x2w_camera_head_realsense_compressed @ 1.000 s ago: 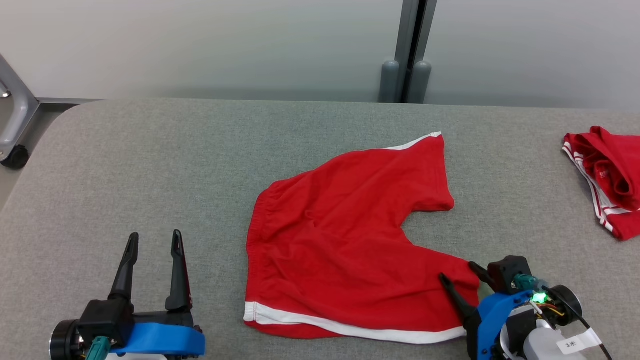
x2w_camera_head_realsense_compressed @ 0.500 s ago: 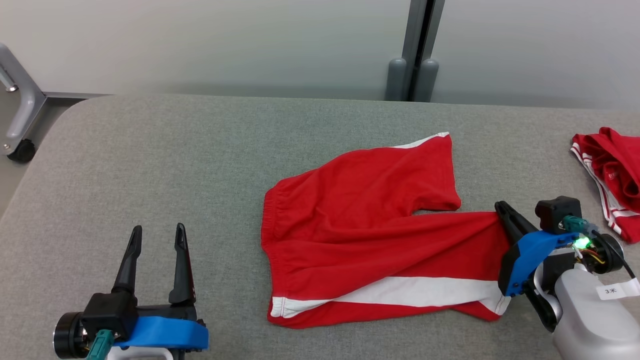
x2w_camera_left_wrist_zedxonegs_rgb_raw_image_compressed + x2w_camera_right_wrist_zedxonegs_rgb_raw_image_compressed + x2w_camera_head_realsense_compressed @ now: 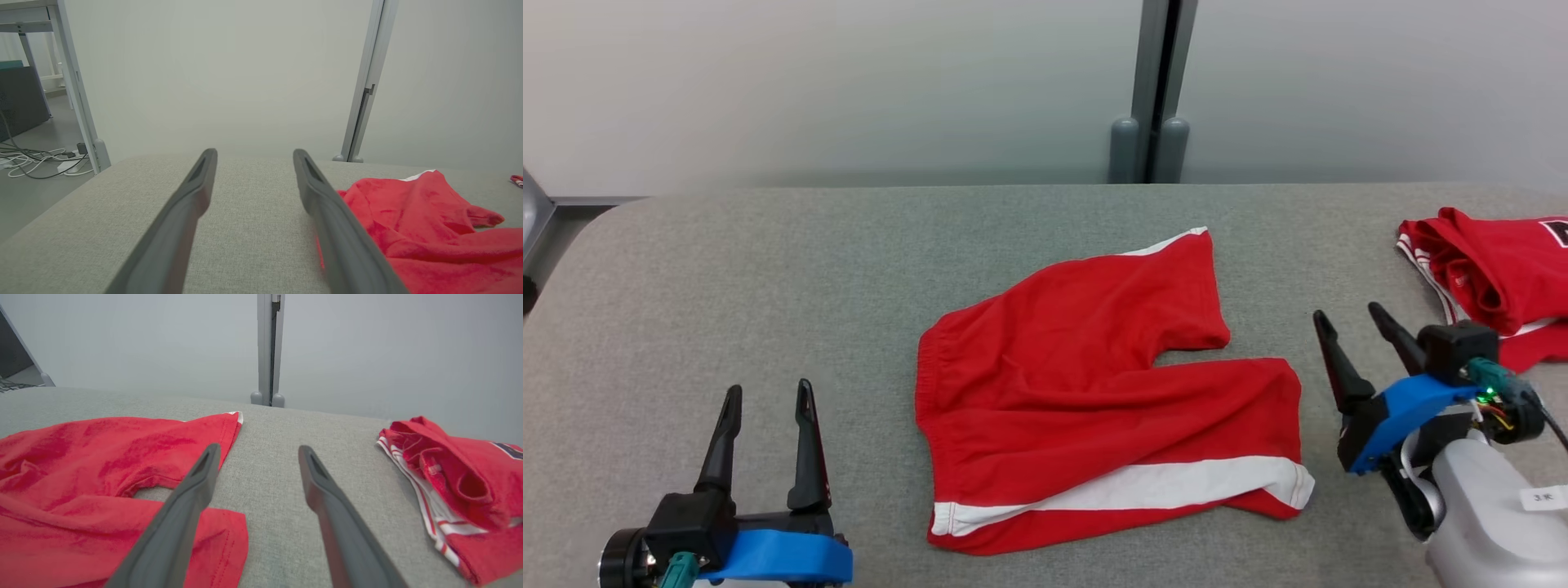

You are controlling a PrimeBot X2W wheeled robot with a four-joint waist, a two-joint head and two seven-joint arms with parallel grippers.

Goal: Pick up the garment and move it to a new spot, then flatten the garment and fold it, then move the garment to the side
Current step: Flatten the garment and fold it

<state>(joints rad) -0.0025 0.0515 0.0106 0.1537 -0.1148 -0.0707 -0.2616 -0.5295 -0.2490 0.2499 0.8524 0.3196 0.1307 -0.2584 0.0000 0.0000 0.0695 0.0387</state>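
we see the red shorts (image 3: 1086, 392) flat at the bench (image 3: 768, 269) centre, waistband at 9 o'clock, legs toward 1 and 3, long axis 9–3. left pincer (image 3: 768, 390) and right pincer (image 3: 1347, 313) both spread, empty.

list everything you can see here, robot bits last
shorts: one, red with white trim, spread out mid-table, one leg pointing away, the other to the right
bundle: one, red with white stripes, crumpled at the table's far right
table: one, grey fabric top, under both garments
post: one, grey, upright behind the table
wall: pale panels behind the table
cables: several, white and dark, on the floor off the table's left side
left gripper: one, dark fingers on a blue mount, open, lower left, left of the shorts, holding nothing
right gripper: one, same build, open, between the shorts and the bundle, holding nothing
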